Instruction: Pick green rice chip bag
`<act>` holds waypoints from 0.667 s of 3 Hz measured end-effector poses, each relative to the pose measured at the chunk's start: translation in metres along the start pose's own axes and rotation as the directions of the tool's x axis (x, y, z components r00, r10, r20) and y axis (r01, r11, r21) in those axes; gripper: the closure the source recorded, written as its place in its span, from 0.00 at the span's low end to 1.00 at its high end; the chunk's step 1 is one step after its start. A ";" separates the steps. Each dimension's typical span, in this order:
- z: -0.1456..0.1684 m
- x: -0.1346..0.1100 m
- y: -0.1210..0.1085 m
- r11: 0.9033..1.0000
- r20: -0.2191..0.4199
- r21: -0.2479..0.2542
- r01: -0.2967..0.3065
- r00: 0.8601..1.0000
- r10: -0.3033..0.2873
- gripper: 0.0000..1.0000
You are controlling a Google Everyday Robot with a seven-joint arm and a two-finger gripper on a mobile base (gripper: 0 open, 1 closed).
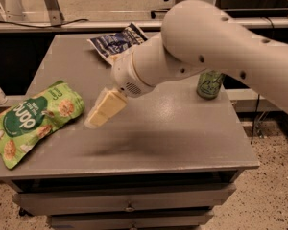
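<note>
step: approach, no grasp yet | puffy bright green rice chip bag (32,120) lies flat at the grey counter (182,143) left edge | cream gripper (97,118) hovers near its right end, apart from it; spread or together, we cannot tell | next: we'd shift left and descend onto the bag

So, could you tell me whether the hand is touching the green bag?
No, the hand hovers over the table just beside the green bag, its tip short of the bag's edge.
</note>
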State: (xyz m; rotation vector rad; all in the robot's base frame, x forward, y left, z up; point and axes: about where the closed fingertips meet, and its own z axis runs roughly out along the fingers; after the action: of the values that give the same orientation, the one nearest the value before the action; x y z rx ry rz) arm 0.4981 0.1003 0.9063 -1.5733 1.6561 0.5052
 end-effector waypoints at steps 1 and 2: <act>0.042 -0.004 -0.009 1.000 0.070 -0.007 -0.008 0.998 0.009 0.00; 0.083 -0.012 -0.012 0.999 0.130 -0.035 -0.024 0.991 0.029 0.00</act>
State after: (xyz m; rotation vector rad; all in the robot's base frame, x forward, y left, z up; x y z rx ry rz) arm 0.5305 0.1679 0.8664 -1.5106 1.5784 0.6394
